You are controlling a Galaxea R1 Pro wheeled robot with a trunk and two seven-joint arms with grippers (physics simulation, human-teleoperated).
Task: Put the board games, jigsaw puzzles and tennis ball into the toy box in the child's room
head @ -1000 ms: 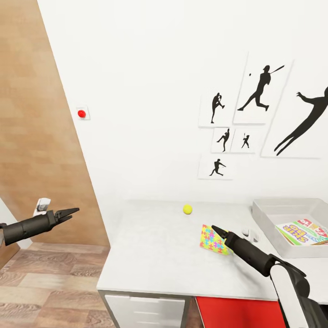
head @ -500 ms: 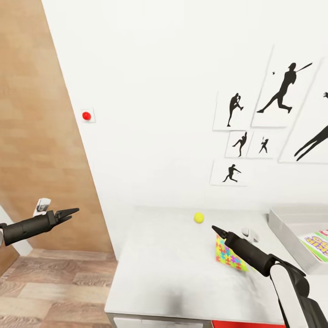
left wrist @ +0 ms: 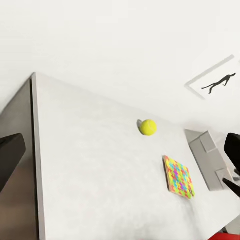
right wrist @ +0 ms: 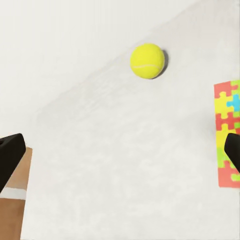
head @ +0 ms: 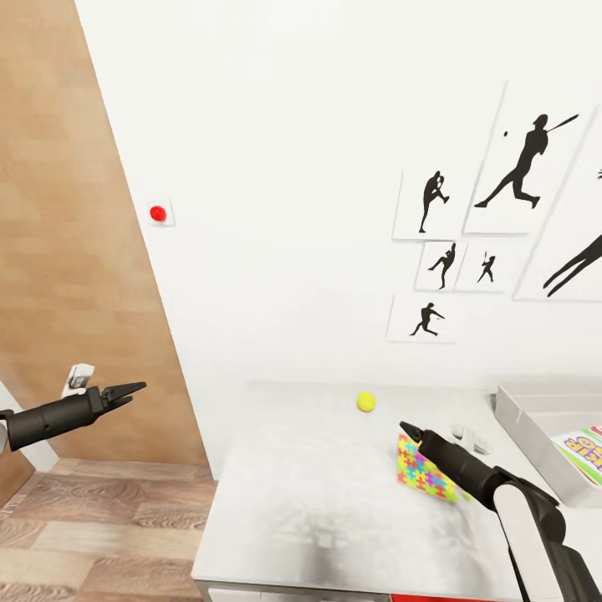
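Approach step, judging by layout. Right claw (head: 409, 431) empty, jaws apart, hovering over surface (head: 318, 485). Tennis ball (head: 365, 402) just ahead; jigsaw puzzle (head: 426, 468) directly beneath. Next: reach forward, straddle ball, close.

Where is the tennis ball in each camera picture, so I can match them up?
Head view: the tennis ball sits near the back of the table, beyond the right gripper.
Left wrist view: the ball lies mid-picture on the table.
Right wrist view: the ball is near the top, centre-right.
Shared landmark: the colourful jigsaw puzzle, apart from the ball in all three.
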